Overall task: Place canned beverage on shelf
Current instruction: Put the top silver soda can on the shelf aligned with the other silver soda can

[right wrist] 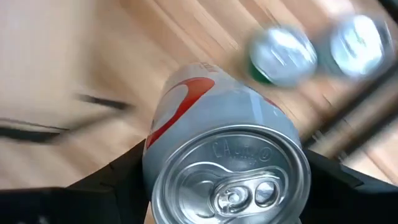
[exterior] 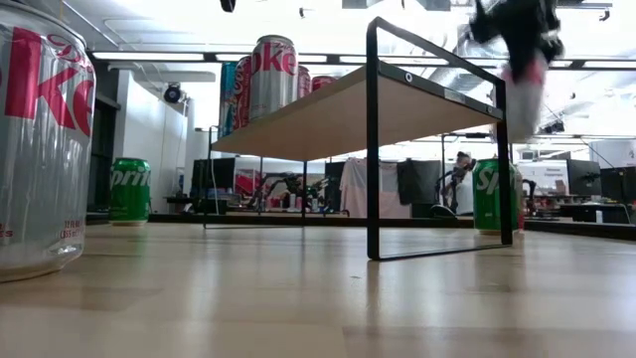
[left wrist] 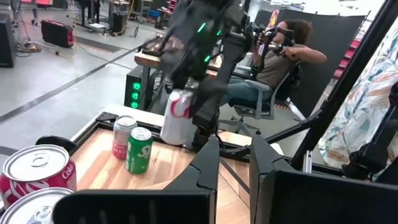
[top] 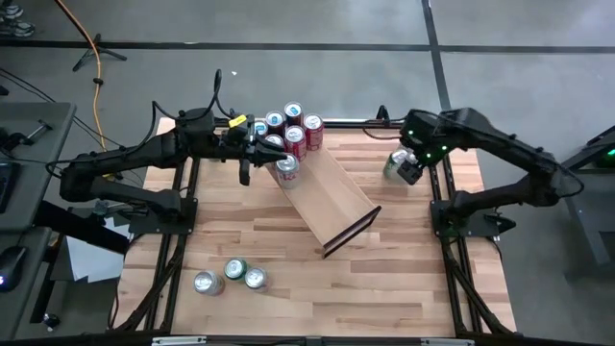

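Note:
The shelf (top: 332, 197), a pale-wood plank on a black frame, stands slantwise mid-table; it also shows in the low view (exterior: 338, 114). Several red and blue cans (top: 288, 135) stand on and around its far-left end. My right gripper (top: 404, 168) is at the far right, shut on a silver-and-red can (right wrist: 224, 155) held above the table. My left gripper (top: 248, 165) is shut and empty by the shelf's far-left end, next to the cans there (left wrist: 37, 171). My right gripper pinches the silver can's side wall (right wrist: 155, 162) between its two fingers (right wrist: 127, 171), one on each side. It comes from above, and the can's top faces the wrist camera. The can is lifted clear of the table, roughly upright (left wrist: 177, 115).
A red can (left wrist: 124, 137) and a green can (left wrist: 140, 149) stand on the table below my right gripper. Three more cans (top: 233, 274) stand near the front left. A person (left wrist: 280, 56) sits beyond the table's right side.

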